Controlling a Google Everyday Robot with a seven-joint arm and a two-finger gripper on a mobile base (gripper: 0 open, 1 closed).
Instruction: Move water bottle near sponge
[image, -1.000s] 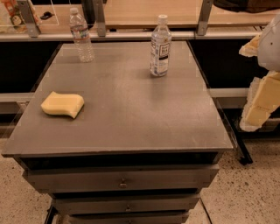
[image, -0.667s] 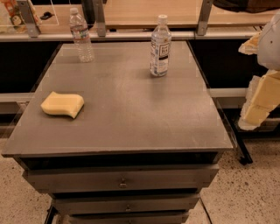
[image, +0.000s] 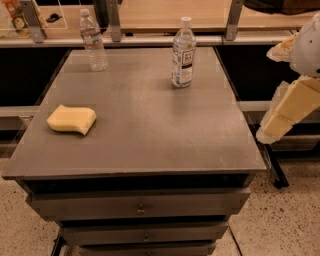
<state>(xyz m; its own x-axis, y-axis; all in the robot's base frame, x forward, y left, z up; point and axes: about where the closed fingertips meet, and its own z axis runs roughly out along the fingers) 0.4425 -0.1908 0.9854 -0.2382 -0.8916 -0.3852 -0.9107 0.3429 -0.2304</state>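
The water bottle (image: 93, 41), slim, clear and ribbed with a white cap and a narrow label band, stands upright at the far left corner of the grey table (image: 150, 140). The pale yellow sponge (image: 71, 119) lies near the table's left edge, well in front of the bottle. My gripper (image: 272, 127) hangs off the table's right side, at the end of the cream arm, far from both and holding nothing that I can see.
A second bottle (image: 183, 52) with a large white label and a dark square mark stands at the far middle of the table. A shelf with metal posts (image: 115, 22) runs behind the table. Drawers (image: 140, 207) sit below the tabletop.
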